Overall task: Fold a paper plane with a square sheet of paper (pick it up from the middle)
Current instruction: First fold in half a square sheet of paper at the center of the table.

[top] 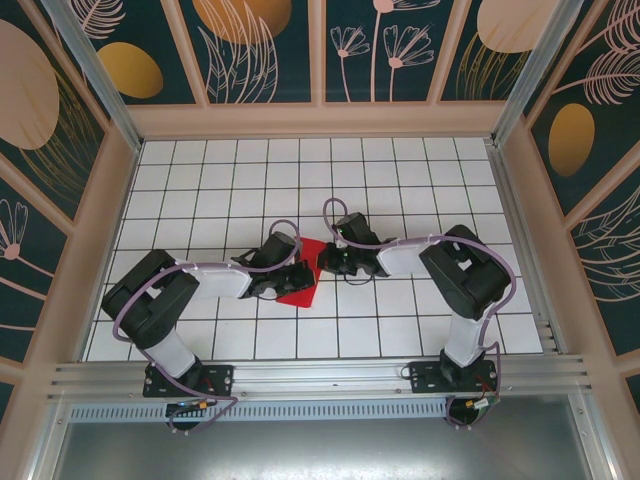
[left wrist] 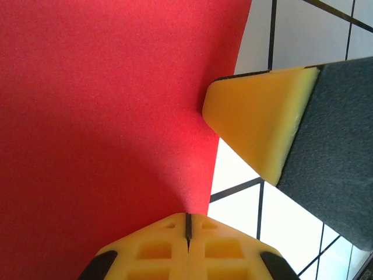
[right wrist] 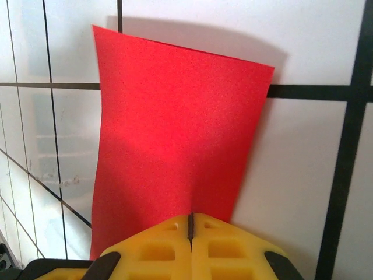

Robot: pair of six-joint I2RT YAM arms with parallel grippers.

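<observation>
The square sheet of paper [top: 300, 285] is bright red and sits mid-table between my two grippers, partly lifted and bent. My left gripper [top: 292, 268] comes in from the left and my right gripper [top: 322, 262] from the right, nearly meeting over the sheet. In the left wrist view the paper [left wrist: 105, 116] runs down into the left gripper [left wrist: 188, 224], whose yellow jaws are shut on its edge. A yellow finger [left wrist: 256, 125] of the right gripper presses close to the same edge. In the right wrist view the paper [right wrist: 175, 128] stands up from the right gripper [right wrist: 190, 220], shut on it.
The white gridded table [top: 400, 180] stretches all around the sheet. Patterned walls and metal posts enclose it at the back and sides. An aluminium rail [top: 320, 378] with both arm bases runs along the near edge.
</observation>
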